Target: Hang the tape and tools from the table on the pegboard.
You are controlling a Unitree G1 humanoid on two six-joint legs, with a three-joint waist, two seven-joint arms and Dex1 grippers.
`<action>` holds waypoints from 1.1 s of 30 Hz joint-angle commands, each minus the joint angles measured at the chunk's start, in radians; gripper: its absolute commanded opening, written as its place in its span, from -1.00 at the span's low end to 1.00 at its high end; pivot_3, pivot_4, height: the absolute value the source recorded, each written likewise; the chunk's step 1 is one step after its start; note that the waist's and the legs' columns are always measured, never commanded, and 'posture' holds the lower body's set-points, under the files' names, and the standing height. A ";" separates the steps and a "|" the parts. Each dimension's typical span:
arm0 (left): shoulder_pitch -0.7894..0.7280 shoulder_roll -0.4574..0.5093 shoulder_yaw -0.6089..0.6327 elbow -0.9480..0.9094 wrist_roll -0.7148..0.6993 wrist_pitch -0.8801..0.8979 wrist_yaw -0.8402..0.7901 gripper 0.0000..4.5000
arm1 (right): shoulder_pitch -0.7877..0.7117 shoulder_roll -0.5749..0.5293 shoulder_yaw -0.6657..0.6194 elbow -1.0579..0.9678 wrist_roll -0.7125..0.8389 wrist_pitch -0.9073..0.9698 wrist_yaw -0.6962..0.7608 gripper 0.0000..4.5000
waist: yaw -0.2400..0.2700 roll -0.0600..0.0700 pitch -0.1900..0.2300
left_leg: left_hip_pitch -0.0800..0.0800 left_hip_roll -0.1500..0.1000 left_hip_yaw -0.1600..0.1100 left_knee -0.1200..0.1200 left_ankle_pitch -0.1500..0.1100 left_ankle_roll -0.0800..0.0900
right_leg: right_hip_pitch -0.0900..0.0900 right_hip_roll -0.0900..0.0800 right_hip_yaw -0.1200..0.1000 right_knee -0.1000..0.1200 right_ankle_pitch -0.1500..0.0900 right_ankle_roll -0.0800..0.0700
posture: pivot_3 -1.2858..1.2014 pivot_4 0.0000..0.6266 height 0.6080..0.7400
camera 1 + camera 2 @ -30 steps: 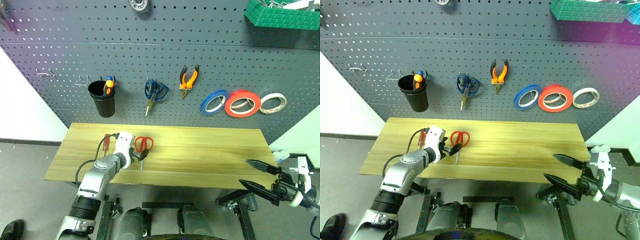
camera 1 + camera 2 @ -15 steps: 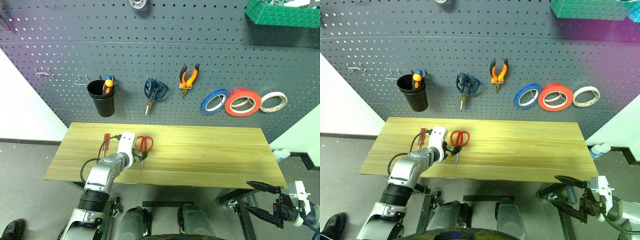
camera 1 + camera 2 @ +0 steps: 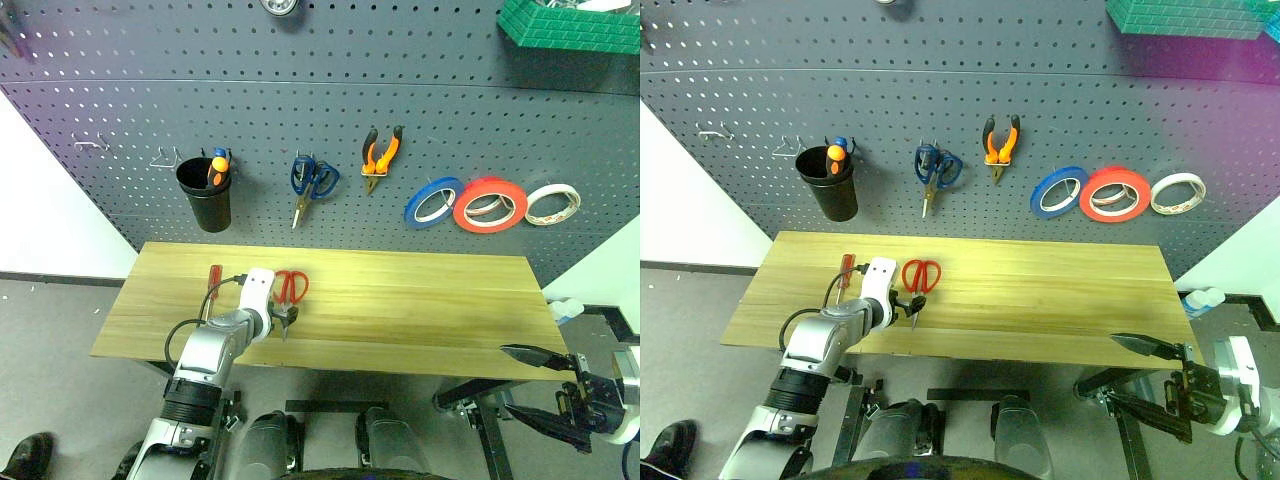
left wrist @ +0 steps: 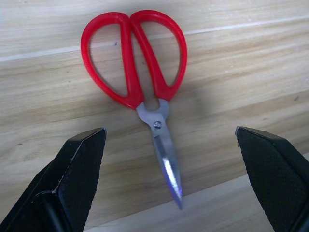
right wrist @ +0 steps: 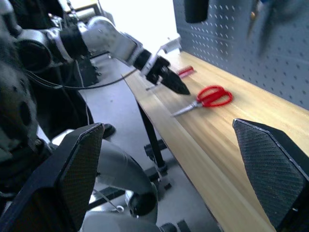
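Red-handled scissors (image 4: 140,67) lie flat on the table (image 3: 420,300) near its left front, blades pointing to the front edge. My left gripper (image 3: 284,318) hangs open just above the blades, one finger on each side, touching nothing. A slim red-handled screwdriver (image 3: 212,280) lies to the left of it. The red-orange tape (image 3: 490,205) and the orange-handled pliers (image 3: 378,158) hang on the pegboard (image 3: 300,80). My right gripper (image 3: 535,388) is open and empty, off the table's front right corner.
Blue-handled scissors (image 3: 312,180), a blue roll (image 3: 430,202), a whitish roll (image 3: 552,203) and a black cup (image 3: 205,192) hang on the pegboard. Bare hooks (image 3: 165,157) sit left of the cup. A green bin (image 3: 565,22) is at the top right.
My right gripper has drawn back from the table's right end to the lower right. The left gripper has tipped a little further down over the scissors, staying open.
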 commanded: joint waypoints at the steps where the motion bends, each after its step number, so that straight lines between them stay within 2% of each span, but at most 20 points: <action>1: -0.012 -0.002 -0.012 -0.020 0.012 -0.003 0.001 1.00 | -0.021 0.004 -0.049 -0.060 0.019 0.022 -0.017 0.99 | -0.002 0.000 0.004 | 0.000 0.000 0.000 0.000 0.000 0.000 | 0.000 -0.001 0.000 0.000 0.000 0.000 | -0.13 -0.59 1.00; 14: -0.094 -0.022 -0.034 0.099 0.075 -0.009 0.055 1.00 | -0.165 -0.019 -0.043 -0.055 -0.012 0.181 -0.082 0.99 | 0.004 -0.003 0.030 | -0.002 0.000 0.000 -0.001 0.001 0.002 | -0.001 -0.003 -0.002 0.000 0.000 -0.001 | -0.13 -0.44 1.00; 23: -0.136 -0.039 -0.046 0.192 0.102 -0.041 0.048 1.00 | -0.082 0.031 -0.044 -0.285 -0.001 0.265 -0.223 0.99 | 0.002 -0.002 0.060 | -0.004 0.000 0.000 -0.003 0.002 0.003 | -0.004 -0.005 -0.002 0.000 0.000 -0.001 | -0.15 -0.33 1.00; 28: -0.181 -0.047 -0.043 0.273 0.130 -0.045 0.077 1.00 | -0.084 0.025 -0.044 -0.403 0.025 0.347 -0.328 0.99 | -0.001 -0.004 0.071 | -0.005 0.000 0.000 -0.002 0.001 0.003 | -0.004 -0.006 -0.002 0.000 0.001 -0.001 | -0.16 -0.31 1.00; 33: -0.218 -0.059 -0.045 0.339 0.141 -0.066 0.075 1.00 | 0.007 0.031 -0.113 -0.493 0.062 0.376 -0.348 0.99 | 0.003 -0.003 0.075 | -0.008 0.000 0.000 -0.003 0.001 0.003 | -0.006 -0.009 -0.007 -0.001 0.000 0.000 | -0.17 -0.28 1.00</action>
